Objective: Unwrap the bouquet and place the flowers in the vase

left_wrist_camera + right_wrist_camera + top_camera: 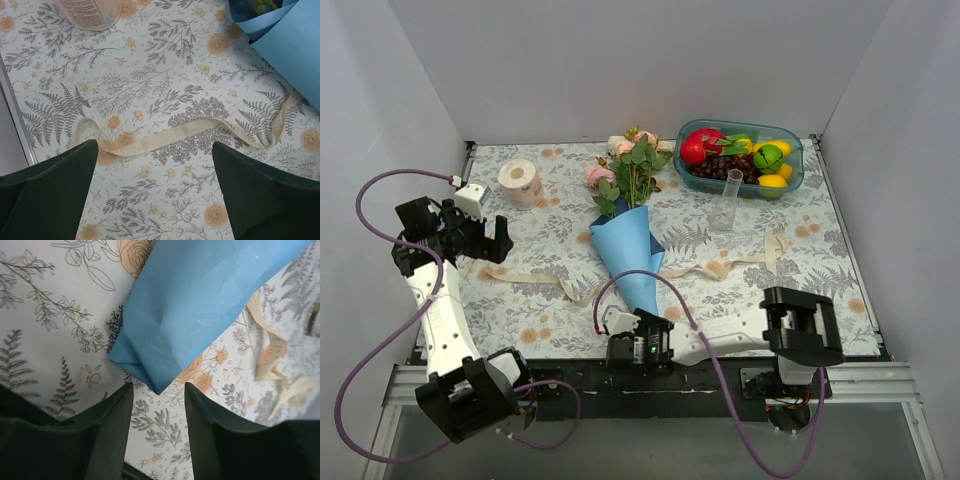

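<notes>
Risks, left to right:

1. Your left gripper (155, 167) is released, jaws wide, holding nothing. It hovers over the cream ribbon (165, 137), which lies loose across the table (520, 310). Close here and you take only air. Dragging the ribbon could tug the bouquet (628, 250), because it passes by the cone's tip. Whether it runs under the paper there cannot be told.

2. The bouquet lies at table centre with its tip near you, and the flowers (632, 165) point far. The blue paper (210, 295) is still wrapped round the stems.

3. Your right gripper (155, 412) stands partly parted, grasping nothing, with the paper's tip just at its mouth. A pinch there catches paper only. A pull would probably slide the whole bundle toward the near edge rather than open it.

4. The vase (727, 200) stands upright, right of the bouquet. It is narrow and looks easily toppled by a sweeping arm or by long stems.

Surroundings:

- A roll (520, 182) sits far left, well apart from the work.
- The fruit tray (799, 158) stands just beyond the vase and blocks any approach from the far side.
</notes>
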You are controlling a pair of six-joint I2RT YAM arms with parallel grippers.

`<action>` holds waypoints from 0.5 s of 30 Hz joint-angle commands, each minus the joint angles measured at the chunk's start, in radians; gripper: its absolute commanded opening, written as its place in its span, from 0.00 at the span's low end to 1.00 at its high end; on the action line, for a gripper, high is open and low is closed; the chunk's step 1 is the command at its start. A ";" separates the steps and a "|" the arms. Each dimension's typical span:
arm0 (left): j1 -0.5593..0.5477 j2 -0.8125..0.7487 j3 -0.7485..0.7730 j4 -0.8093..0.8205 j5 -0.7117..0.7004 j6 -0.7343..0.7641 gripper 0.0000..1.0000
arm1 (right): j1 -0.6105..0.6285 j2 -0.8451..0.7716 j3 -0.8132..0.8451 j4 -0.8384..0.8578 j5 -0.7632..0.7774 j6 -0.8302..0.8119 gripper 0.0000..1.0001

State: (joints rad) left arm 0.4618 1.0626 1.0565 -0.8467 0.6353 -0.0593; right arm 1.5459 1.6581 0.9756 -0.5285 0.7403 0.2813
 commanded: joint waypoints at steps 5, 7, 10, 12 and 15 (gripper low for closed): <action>0.000 -0.026 0.013 -0.023 0.020 0.004 0.98 | 0.048 0.117 0.113 -0.078 0.271 -0.048 0.52; 0.002 -0.026 0.008 -0.025 0.020 0.009 0.98 | 0.060 0.115 0.129 -0.074 0.284 -0.051 0.52; 0.001 -0.024 0.005 -0.019 0.018 0.009 0.98 | 0.094 0.115 0.141 -0.064 0.283 -0.060 0.52; 0.000 -0.021 0.005 -0.018 0.018 0.009 0.98 | 0.115 0.106 0.133 -0.018 0.249 -0.089 0.51; 0.001 -0.021 0.007 -0.020 0.018 0.009 0.98 | 0.118 0.094 0.114 0.030 0.217 -0.103 0.51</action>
State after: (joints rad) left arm 0.4618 1.0565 1.0565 -0.8608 0.6365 -0.0589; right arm 1.6493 1.7977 1.0847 -0.5716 0.9646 0.2073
